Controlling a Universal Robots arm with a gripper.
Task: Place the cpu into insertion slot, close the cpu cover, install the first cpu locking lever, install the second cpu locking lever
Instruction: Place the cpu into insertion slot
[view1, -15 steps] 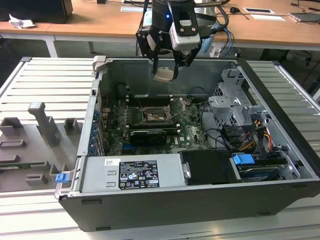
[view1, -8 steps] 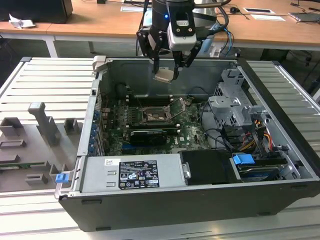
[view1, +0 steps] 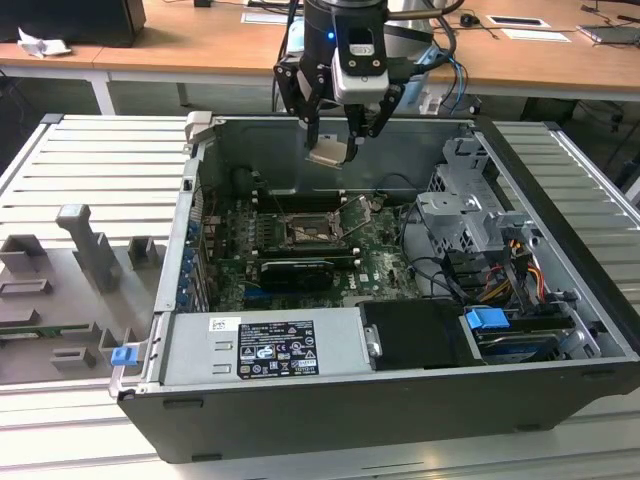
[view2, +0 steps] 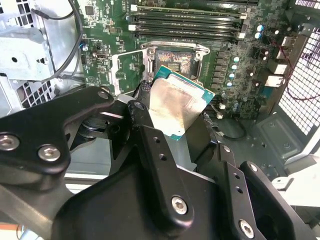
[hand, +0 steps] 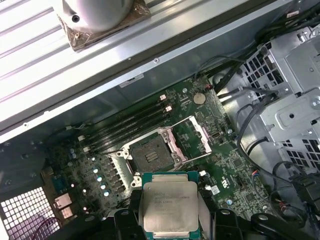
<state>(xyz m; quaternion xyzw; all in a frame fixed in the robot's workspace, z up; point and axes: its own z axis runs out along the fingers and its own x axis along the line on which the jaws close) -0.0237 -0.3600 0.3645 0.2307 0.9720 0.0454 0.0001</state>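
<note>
My gripper is shut on the cpu, a flat square chip with a silver-grey face, and holds it in the air above the open computer case. In both wrist views the cpu sits between my black fingers. The insertion slot lies below it on the green board, bare and dark inside its metal rim. The cpu cover is swung open, standing off one edge of the slot.
Long black memory slots run beside the socket. A metal drive cage with cables fills the case on the exterior view's right. The power supply lies along the near side. Grey fixtures stand on the ribbed table at the exterior view's left.
</note>
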